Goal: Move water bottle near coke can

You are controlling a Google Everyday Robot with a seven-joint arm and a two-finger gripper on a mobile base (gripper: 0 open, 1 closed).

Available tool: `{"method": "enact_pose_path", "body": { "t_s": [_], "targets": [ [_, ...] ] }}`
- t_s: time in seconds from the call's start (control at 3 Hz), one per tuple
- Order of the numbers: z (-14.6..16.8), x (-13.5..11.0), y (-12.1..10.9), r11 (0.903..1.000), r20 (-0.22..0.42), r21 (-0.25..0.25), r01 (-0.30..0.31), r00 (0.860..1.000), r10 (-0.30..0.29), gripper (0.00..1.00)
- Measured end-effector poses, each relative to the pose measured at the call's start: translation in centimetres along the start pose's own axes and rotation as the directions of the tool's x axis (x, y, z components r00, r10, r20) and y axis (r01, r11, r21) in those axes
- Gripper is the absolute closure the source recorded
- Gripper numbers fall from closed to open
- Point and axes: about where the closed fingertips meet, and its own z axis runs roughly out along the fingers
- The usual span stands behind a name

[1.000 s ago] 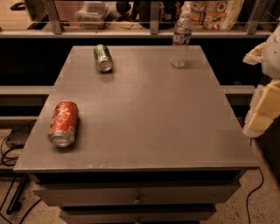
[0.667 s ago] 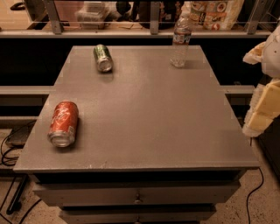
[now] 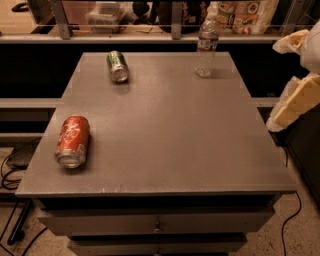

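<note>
The water bottle (image 3: 206, 46) is clear with a white cap and a pale label band. It stands upright at the far right of the grey table (image 3: 165, 130). The coke can (image 3: 71, 141) is red with white script and lies on its side at the table's near left. My gripper (image 3: 291, 92) shows as pale cream parts at the right edge of the view, off the table's right side. It is well to the right of the bottle and nearer than it, and holds nothing that I can see.
A green soda can (image 3: 117, 65) lies on its side at the far left of the table. A rail and a shelf with packets (image 3: 240, 12) run behind the table. Drawers (image 3: 157, 225) sit below the front edge. Cables lie on the floor at both sides.
</note>
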Motion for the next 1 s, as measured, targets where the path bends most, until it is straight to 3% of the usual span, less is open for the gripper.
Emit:
{"method": "enact_pose_path", "body": {
  "t_s": [0.33, 0.67, 1.0],
  "targets": [
    [0.2, -1.1, -4.6, 0.9959, 0.077, 0.09, -0.01, 0.997, 0.003, 0.0],
    [0.2, -1.1, -4.6, 0.9959, 0.077, 0.09, -0.01, 0.997, 0.003, 0.0],
    [1.2, -1.3, -5.9, 0.9922, 0.096, 0.121, -0.029, 0.995, 0.018, 0.0]
  ]
}}
